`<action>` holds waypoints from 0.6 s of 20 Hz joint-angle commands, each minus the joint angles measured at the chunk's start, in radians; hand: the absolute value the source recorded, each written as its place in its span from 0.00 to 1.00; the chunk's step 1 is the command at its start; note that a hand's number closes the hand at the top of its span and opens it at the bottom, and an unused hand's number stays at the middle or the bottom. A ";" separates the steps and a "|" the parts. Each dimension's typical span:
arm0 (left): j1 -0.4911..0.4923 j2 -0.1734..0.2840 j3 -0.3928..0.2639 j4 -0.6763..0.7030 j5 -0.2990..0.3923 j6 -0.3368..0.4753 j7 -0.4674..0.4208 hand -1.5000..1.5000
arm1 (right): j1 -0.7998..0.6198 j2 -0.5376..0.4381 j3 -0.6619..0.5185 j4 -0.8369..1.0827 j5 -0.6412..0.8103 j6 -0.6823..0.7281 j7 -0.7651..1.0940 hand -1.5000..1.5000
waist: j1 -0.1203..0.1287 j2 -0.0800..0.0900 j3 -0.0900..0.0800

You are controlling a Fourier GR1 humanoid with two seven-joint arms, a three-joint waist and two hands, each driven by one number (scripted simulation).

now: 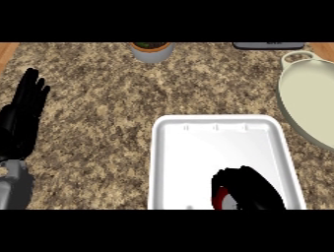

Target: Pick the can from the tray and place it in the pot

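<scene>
Your right hand [248, 189] sits low inside the white tray [171, 162], fingers curled round the can [220, 199], of which only a red and pale sliver shows just left of your fingers. So the grasp looks made, or nearly so; you cannot tell from here whether the can has left the tray floor. The pot [322, 98], a cream oval dish with a loop handle, lies up and to the right of that hand, apart from the tray, with nothing in it. By my reading the lift, the carry across and the release are all left to do. Your left hand [20, 118] rests spread, fingers up, far to the left over the desk [96, 98].
</scene>
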 commanded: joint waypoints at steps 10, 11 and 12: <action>-0.042 0.037 0.045 0.008 0.021 -0.014 0.048 0.50 | 0.175 0.115 -0.198 -0.467 -0.112 -0.254 0.072 1.00 | -0.020 -0.002 0.001; 0.019 0.012 0.027 -0.014 0.016 -0.017 0.011 0.50 | 0.190 0.069 -0.283 -0.506 -0.141 -0.263 0.041 1.00 | -0.015 -0.003 0.001; 0.012 -0.005 0.023 0.057 0.011 -0.026 -0.045 0.50 | 0.141 0.102 -0.273 -0.528 -0.096 -0.259 0.116 1.00 | -0.015 0.001 -0.001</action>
